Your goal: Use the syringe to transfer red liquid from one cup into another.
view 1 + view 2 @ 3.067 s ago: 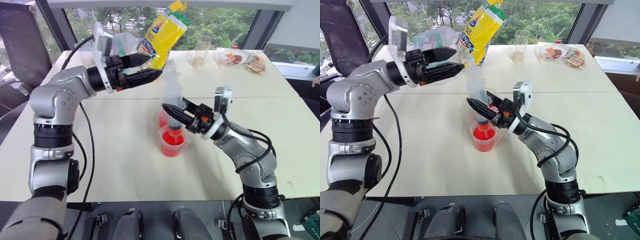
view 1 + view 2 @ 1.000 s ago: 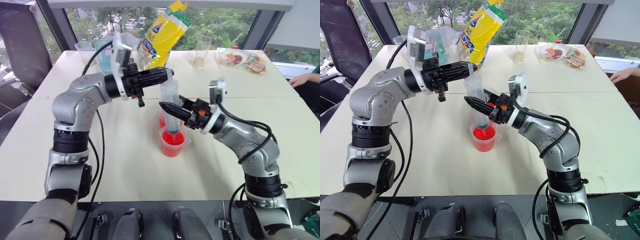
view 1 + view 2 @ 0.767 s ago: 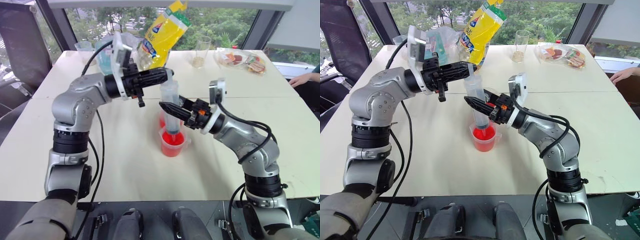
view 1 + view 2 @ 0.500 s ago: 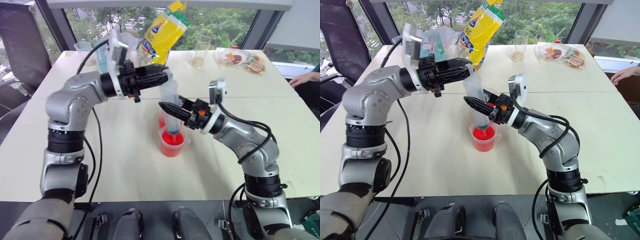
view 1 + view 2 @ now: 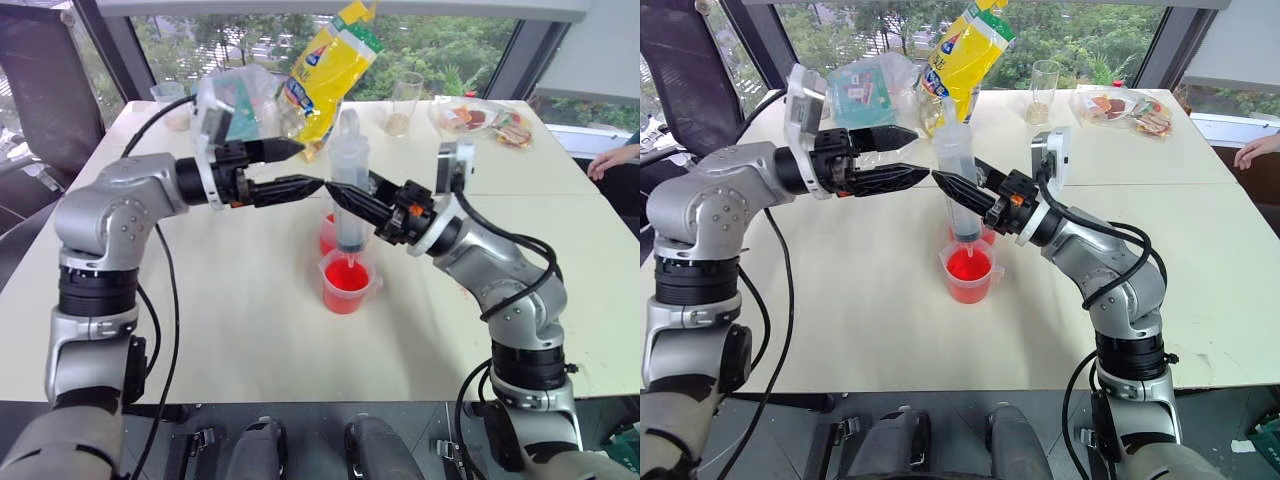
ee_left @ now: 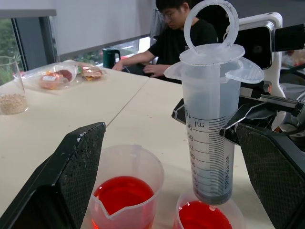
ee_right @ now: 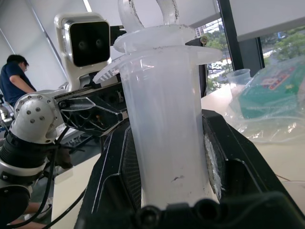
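syringe (image 6: pixel 209 138): clear frosted plastic | cups (image 6: pixel 125 186): clear glossy plastic | table (image 5: pixel 250 320): matt

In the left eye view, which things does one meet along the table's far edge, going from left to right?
Clear bag with teal packet → tall yellow snack bag → clear glass with beige contents → clear bag of red snacks.

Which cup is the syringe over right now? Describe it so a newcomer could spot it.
Start at the cream table; mid-table, the syringe stands upright. Directly under its tip sits the nearer cup of red liquid, the one with a small side lip, in front of its twin.
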Motion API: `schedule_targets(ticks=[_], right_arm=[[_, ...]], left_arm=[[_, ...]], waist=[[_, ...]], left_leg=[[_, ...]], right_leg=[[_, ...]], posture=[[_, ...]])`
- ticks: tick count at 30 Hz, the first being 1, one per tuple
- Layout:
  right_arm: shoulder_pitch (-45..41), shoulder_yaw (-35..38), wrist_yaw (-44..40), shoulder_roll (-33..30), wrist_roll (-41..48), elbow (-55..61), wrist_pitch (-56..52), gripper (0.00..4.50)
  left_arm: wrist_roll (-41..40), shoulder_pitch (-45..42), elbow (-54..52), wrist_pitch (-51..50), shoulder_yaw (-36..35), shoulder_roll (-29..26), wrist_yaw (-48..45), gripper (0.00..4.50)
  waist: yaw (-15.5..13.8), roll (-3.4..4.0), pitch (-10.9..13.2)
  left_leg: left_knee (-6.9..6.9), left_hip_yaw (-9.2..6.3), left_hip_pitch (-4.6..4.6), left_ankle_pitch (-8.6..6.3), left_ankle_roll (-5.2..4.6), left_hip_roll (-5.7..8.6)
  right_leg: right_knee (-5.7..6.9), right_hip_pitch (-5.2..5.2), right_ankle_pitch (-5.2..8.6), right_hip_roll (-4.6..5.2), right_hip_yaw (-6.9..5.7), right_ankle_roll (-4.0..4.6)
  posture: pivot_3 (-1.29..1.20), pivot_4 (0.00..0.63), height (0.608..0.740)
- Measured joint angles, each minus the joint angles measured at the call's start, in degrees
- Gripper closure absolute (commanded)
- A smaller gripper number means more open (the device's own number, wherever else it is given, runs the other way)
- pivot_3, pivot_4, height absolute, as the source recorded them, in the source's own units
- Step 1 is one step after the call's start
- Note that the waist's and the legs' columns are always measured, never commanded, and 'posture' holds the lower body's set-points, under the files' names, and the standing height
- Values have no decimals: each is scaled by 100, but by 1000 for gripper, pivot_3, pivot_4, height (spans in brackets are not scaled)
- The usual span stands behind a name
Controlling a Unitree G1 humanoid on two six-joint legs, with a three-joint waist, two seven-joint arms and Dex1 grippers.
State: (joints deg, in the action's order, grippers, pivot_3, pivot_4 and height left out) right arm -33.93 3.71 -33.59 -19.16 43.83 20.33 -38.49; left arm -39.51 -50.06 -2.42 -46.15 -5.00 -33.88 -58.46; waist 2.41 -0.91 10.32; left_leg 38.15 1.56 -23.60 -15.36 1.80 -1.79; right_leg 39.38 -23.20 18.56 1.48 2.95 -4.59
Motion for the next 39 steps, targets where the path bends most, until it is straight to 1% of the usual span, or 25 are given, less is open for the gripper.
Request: schedule_targets(ticks=[2,4,6,8,10,13,15,17,20,24,26,27,28,29,30,31,35,39], right_arm=[[-200,66,141,-77,108,-8,-179,3114],[-579,230,369,-339,197,-129,-459,3114],[-1279,568,853,-863,213,-729,-1136,3114],[-1662,877,1202,-1227,213,-1386,-1742,3114],[-1970,940,1420,-1635,136,-2160,-2523,3114],[-2101,642,1479,-2060,-255,-2990,-3200,3114],[-2153,170,1393,-2272,-662,-3523,-3378,3114],[-2188,-262,1231,-2358,-1083,-4132,-3342,3114],[-2210,-711,965,-2348,-1610,-4954,-3073,3114],[-2376,-951,615,-2226,-2133,-5831,-2609,3114],[-2490,-997,459,-2180,-2329,-6092,-2450,2074],[-2513,-1006,396,-2153,-2422,-6185,-2360,1748],[-2515,-1009,330,-2116,-2508,-6283,-2271,1181],[-2514,-1012,269,-2087,-2561,-6359,-2235,734],[-2524,-1010,200,-2075,-2597,-6368,-2216,129],[-2543,-1010,137,-2075,-2649,-6371,-2216,58],[-2527,-1012,-87,-2136,-2763,-6083,-2286,58],[-2293,-966,-516,-2664,-2663,-4628,-2504,58]], left_arm=[[-11,108,-68,-6,-37,-32,24,29],[-67,266,-177,-18,-58,-49,76,29],[-135,513,-304,-80,-105,-56,163,29],[-185,699,-407,-86,-124,-61,229,29],[-211,850,-526,-88,-138,-72,304,29],[-232,987,-705,-85,-133,-73,397,29],[-248,1037,-812,-85,-132,-69,473,29],[-274,1153,-955,-85,-131,-59,561,29],[-348,1278,-1058,-90,-136,-37,685,29],[-439,1476,-1264,-113,-152,-41,859,29],[-489,1584,-1365,-118,-156,-45,909,0],[-499,1630,-1403,-120,-156,-50,934,0],[-503,1681,-1449,-124,-157,-67,975,0],[-517,1721,-1479,-131,-161,-92,1006,0],[-541,1767,-1497,-148,-173,-110,1028,0],[-589,1793,-1516,-191,-185,-111,1047,0],[-692,1875,-1618,-245,-234,-199,1104,0],[-807,1949,-1732,-317,-272,-265,1132,0]], waist=[[9,1,1],[5,1,1],[1,0,0],[-35,-2,-1],[-44,-2,-1],[-35,-2,-1],[-19,-1,-1],[11,-1,-1],[15,0,0],[15,0,0],[13,0,0],[11,-1,0],[8,-1,0],[8,-1,0],[7,0,0],[6,-1,0],[4,3,2],[-17,3,2]], left_leg=[[0,2,0,0,0,0],[0,2,1,0,0,1],[1,1,1,0,0,1],[0,-1,1,-1,-2,1],[-4,1,-1,-3,-6,1],[-8,7,-7,-6,-11,1],[-8,8,-14,-7,-12,1],[-8,11,-14,-7,-12,1],[-7,12,-15,-6,-12,1],[-7,13,-15,-6,-11,1],[-7,13,-14,-6,-11,1],[-5,12,-14,-6,-11,0],[-4,12,-14,-6,-11,1],[-4,12,-14,-6,-11,1],[-4,12,-13,-6,-11,1],[-3,11,-13,-6,-11,1],[-3,12,-15,-6,-11,1],[-6,7,-19,-7,-11,1]], right_leg=[[1,-2,0,0,1,0],[2,-1,0,4,0,0],[1,2,0,7,-1,1],[-4,5,0,9,-2,1],[-13,5,0,8,-1,1],[-19,-2,0,7,5,1],[-20,-11,0,6,6,1],[-20,-13,0,4,9,1],[-18,-15,0,2,10,1],[-17,-15,0,1,10,1],[-18,-14,0,1,9,1],[-18,-13,0,1,9,1],[-17,-12,0,1,9,1],[-17,-13,0,1,9,1],[-16,-12,0,1,9,1],[-16,-11,0,1,8,1],[-16,-14,0,2,8,1],[-19,-15,0,3,5,1]], posture=[[0,150,740],[0,150,740],[0,150,740],[0,150,740],[0,150,740],[0,150,740],[0,150,740],[0,150,740],[0,150,740],[0,150,740],[0,150,740],[0,150,740],[0,150,740],[0,150,740],[0,150,740],[0,150,740],[0,150,740],[0,150,740]])
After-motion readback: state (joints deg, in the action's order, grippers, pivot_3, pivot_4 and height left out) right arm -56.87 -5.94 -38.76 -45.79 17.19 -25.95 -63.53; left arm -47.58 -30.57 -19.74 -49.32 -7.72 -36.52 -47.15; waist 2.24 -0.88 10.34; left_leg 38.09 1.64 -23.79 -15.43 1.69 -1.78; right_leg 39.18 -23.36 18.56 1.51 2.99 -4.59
